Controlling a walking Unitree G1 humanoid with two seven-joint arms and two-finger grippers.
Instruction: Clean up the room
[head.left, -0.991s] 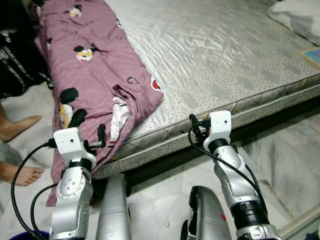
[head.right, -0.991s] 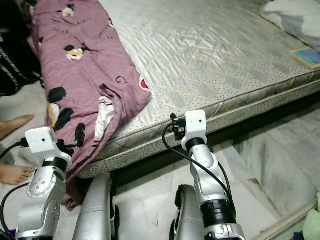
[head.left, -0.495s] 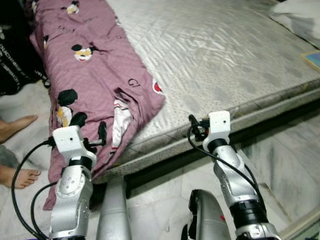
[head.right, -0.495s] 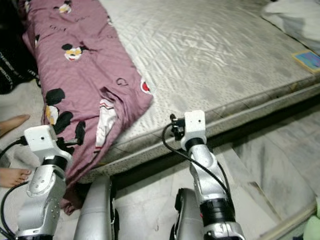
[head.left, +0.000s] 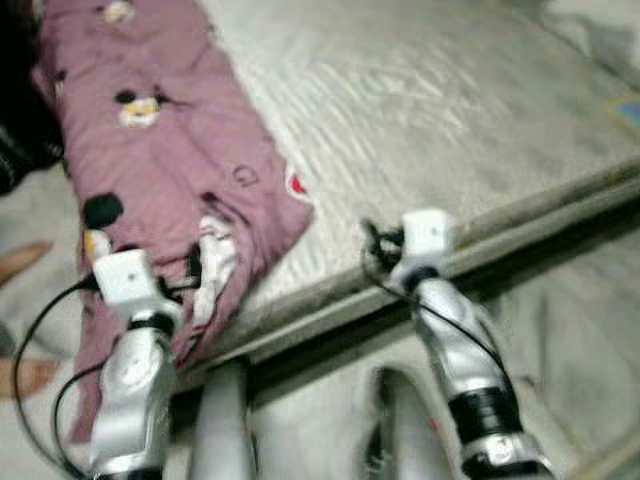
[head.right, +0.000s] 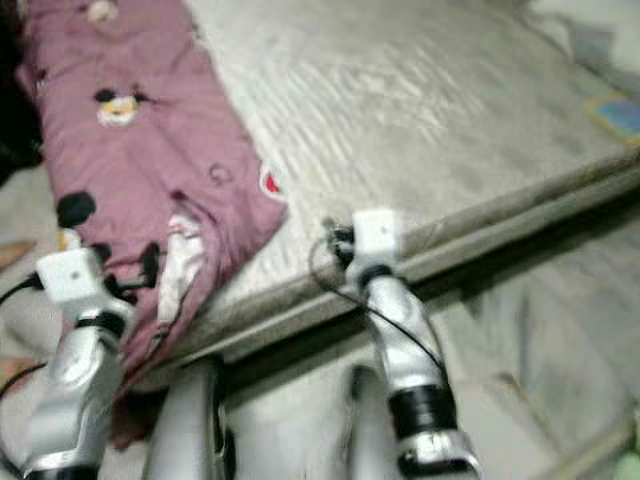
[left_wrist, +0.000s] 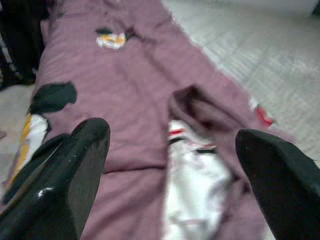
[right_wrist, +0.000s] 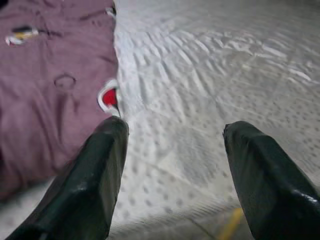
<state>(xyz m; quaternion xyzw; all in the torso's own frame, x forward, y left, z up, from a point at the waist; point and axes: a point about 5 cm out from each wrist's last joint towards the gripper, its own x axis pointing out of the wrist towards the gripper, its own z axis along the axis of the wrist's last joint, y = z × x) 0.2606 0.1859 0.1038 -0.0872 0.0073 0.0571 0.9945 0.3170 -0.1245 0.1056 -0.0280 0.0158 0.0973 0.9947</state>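
Observation:
A mauve bedsheet (head.left: 170, 150) printed with cartoon mice lies along the left side of a grey quilted mattress (head.left: 430, 110), and its end hangs over the front corner toward the floor. My left gripper (left_wrist: 172, 135) is open and points at a crumpled white-and-mauve fold of the sheet (left_wrist: 195, 165), a short way off it. It stands by the hanging part, and one of its black fingers (head.left: 195, 265) shows there. My right gripper (right_wrist: 176, 127) is open over the mattress's front edge, beside the sheet's corner (right_wrist: 107, 97). Both eye views are blurred.
A person's bare feet (head.left: 20, 260) rest on the floor at the far left, next to dark fabric (head.left: 12, 150). A white bundle (head.left: 600, 20) and a blue book (head.left: 625, 108) lie at the mattress's far right. Pale marble floor (head.left: 580, 330) runs along the bed's front.
The whole picture has shifted and blurred, so the camera is moving. Both arms keep the same raised pose with fingers apart, and the sheet lies as before.

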